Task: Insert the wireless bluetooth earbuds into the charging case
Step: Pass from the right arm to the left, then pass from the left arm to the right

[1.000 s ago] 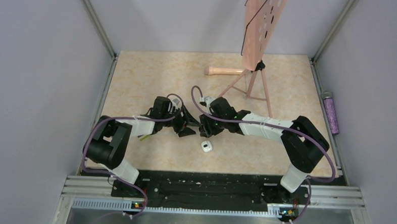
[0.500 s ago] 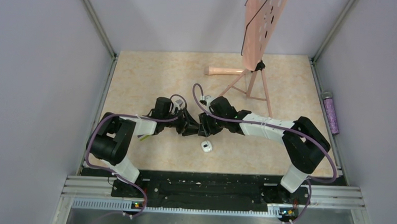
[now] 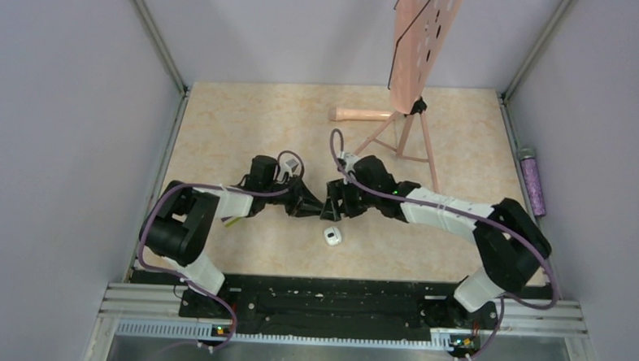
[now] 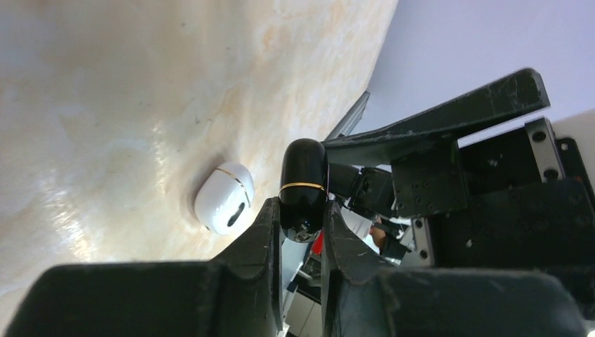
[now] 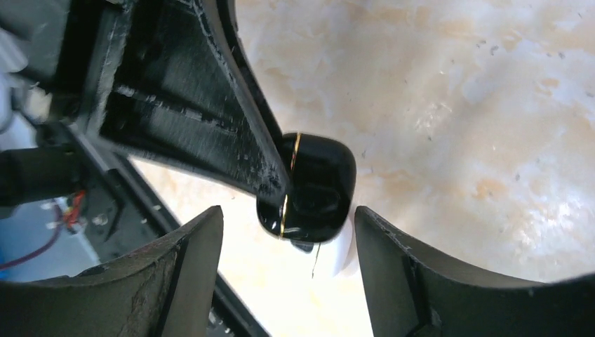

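My left gripper [image 4: 302, 210] is shut on a small black earbud with a gold ring [image 4: 302, 184] and holds it above the table. In the top view the left gripper [image 3: 313, 205] meets my right gripper [image 3: 332, 209] tip to tip. The right gripper [image 5: 288, 212] is open, its fingers on either side of the same earbud [image 5: 316, 186] without touching it. The white oval charging case [image 3: 332, 236] lies on the table just in front of both grippers. It shows in the left wrist view [image 4: 224, 198] and partly behind the earbud in the right wrist view [image 5: 342, 249]. The second earbud is out of view.
A pink perforated board on a tripod stand [image 3: 419, 55] stands at the back right, with a pink cylinder [image 3: 361, 115] lying beside it. A purple object [image 3: 532, 183] lies outside the right rail. Walls enclose the beige tabletop [image 3: 245, 128] on three sides.
The left gripper has moved a little right towards the right gripper. The right arm's wrist and elbow have shifted to the right. The white case has not moved.
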`<action>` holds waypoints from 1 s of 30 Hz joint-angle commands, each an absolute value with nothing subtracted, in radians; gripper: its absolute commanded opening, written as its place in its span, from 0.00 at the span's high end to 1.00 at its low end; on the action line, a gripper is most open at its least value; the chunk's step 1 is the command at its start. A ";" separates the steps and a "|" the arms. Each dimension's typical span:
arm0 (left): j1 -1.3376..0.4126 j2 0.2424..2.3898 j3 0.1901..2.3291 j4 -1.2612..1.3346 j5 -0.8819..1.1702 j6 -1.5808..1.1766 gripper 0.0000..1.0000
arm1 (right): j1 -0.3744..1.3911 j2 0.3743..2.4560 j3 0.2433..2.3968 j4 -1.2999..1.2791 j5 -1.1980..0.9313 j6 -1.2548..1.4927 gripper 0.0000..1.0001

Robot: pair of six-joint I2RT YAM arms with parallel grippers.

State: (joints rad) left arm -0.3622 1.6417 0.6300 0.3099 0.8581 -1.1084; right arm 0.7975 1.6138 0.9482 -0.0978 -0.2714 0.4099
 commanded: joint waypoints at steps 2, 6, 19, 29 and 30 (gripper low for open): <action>-0.367 1.636 0.708 0.332 0.975 -1.021 1.00 | 0.668 1.407 0.822 0.086 -0.463 0.568 0.32; -0.366 1.623 0.756 0.331 1.070 -0.970 1.00 | 0.594 1.320 0.735 0.178 -0.579 0.677 0.32; -0.367 1.474 0.846 0.350 1.189 -0.933 1.00 | 0.505 1.220 0.499 0.737 -0.714 1.111 0.34; -0.378 1.430 0.851 0.361 1.213 -0.943 1.00 | 0.511 1.297 0.456 1.038 -0.750 1.269 0.38; -0.381 1.428 0.853 0.362 1.213 -0.945 1.00 | 0.513 1.303 0.458 1.046 -0.751 1.272 0.38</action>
State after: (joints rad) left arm -0.3710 1.4677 0.8192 0.3134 1.1812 -0.9478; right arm 0.5076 1.2728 0.4576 0.8642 -0.7235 1.2083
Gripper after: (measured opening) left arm 0.263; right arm 0.630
